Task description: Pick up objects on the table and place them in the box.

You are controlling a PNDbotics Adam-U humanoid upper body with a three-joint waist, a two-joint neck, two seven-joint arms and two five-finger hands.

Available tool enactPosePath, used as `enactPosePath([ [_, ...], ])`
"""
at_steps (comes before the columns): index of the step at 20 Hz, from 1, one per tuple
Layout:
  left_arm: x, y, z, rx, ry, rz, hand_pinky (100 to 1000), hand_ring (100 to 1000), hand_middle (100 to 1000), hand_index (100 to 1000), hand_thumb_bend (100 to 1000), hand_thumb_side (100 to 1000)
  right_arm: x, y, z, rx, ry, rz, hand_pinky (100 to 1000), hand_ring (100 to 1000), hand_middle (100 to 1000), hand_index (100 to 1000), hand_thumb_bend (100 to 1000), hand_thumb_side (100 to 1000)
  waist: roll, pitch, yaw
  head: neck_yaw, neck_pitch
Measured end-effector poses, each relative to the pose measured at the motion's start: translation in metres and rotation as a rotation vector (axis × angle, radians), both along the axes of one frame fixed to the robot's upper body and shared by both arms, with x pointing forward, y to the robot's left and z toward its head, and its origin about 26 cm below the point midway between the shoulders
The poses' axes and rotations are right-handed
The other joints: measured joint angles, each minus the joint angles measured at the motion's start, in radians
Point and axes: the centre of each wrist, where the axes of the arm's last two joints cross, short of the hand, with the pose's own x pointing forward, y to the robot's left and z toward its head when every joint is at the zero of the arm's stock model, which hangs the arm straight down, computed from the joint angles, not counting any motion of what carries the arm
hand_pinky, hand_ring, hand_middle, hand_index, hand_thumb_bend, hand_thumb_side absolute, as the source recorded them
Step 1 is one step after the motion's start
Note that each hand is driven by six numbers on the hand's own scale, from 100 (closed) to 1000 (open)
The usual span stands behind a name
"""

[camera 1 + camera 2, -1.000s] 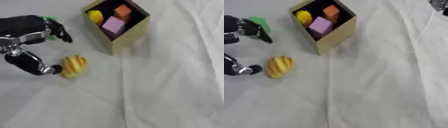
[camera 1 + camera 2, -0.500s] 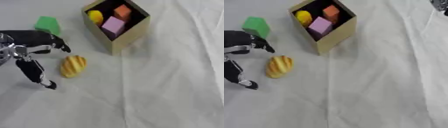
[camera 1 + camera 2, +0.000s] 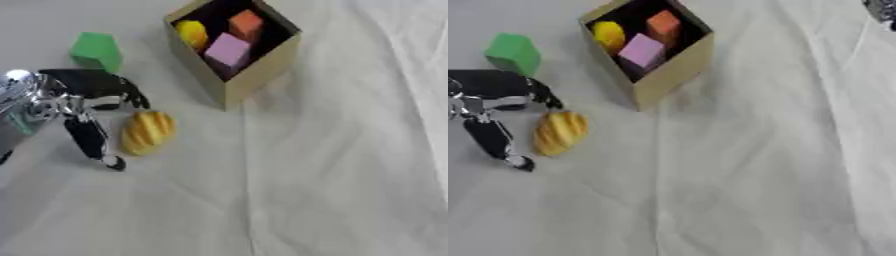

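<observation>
A yellow ridged bread-like object (image 3: 147, 132) lies on the white cloth, left of centre. My left hand (image 3: 86, 102) is beside it on the left, open; its fingers (image 3: 122, 89) reach over the object's top end and its thumb (image 3: 91, 142) hangs down on the left, apart from it. A green block (image 3: 96, 50) sits behind the hand. The tan cardboard box (image 3: 258, 71) stands at the top centre and holds a yellow piece (image 3: 192, 33), an orange block (image 3: 247, 22) and a pink block (image 3: 227, 49). My right hand shows only in part, in the right eye view.
A white wrinkled cloth (image 3: 332, 165) covers the table. Part of my right hand shows at the top right corner of the right eye view.
My left hand has stayed open. The hand has moved down off the green block, which now shows.
</observation>
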Motion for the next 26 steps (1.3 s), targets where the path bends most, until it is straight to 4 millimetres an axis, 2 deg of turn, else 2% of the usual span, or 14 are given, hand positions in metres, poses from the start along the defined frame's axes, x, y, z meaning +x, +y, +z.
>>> enactPosePath([
  [4, 0.001, -0.002, 0.000, -0.043, -0.024, -0.004, 801, 757, 690, 798, 522, 456, 0.001, -0.001, 0.000, 0.002, 0.003, -0.003, 898, 825, 691, 886, 100, 649, 0.001, 0.000, -0.001, 0.000, 0.000],
  [6, 0.000, -0.003, 0.000, -0.064, -0.027, -0.004, 799, 754, 685, 790, 521, 468, 0.001, -0.001, -0.001, 0.002, 0.004, -0.004, 898, 825, 690, 886, 100, 650, 0.001, 0.000, -0.001, 0.000, 0.000],
  [11, -0.001, -0.008, 0.006, -0.081, -0.051, 0.000, 745, 686, 598, 677, 423, 389, 0.002, -0.002, -0.001, 0.004, 0.006, -0.005, 898, 825, 691, 886, 100, 653, 0.001, 0.000, -0.001, 0.000, 0.000],
  [14, 0.004, -0.010, 0.004, -0.064, -0.057, 0.003, 693, 611, 505, 552, 290, 233, 0.002, -0.001, -0.002, 0.007, 0.007, -0.003, 898, 825, 690, 887, 100, 655, 0.001, 0.000, -0.003, 0.001, -0.001],
  [16, 0.008, -0.010, 0.001, -0.049, -0.058, 0.003, 674, 587, 479, 507, 316, 209, 0.002, -0.001, -0.003, 0.011, 0.008, -0.002, 898, 825, 690, 888, 100, 656, 0.001, 0.000, -0.006, 0.001, -0.001],
  [20, 0.011, -0.010, 0.000, -0.039, -0.067, -0.009, 666, 580, 471, 494, 348, 182, 0.002, -0.002, -0.004, 0.013, 0.012, -0.002, 897, 825, 691, 887, 100, 659, 0.002, 0.000, -0.006, 0.001, -0.001],
  [24, 0.005, -0.009, 0.002, -0.060, -0.086, -0.027, 671, 584, 480, 519, 306, 179, 0.002, -0.002, -0.004, 0.014, 0.014, -0.001, 897, 825, 691, 887, 100, 657, 0.003, 0.000, -0.007, 0.001, -0.001],
  [26, -0.003, -0.008, 0.011, -0.083, -0.117, -0.044, 674, 584, 480, 521, 298, 181, 0.002, -0.002, -0.004, 0.014, 0.014, -0.001, 898, 825, 692, 887, 100, 654, 0.004, 0.000, -0.007, 0.000, -0.001],
])
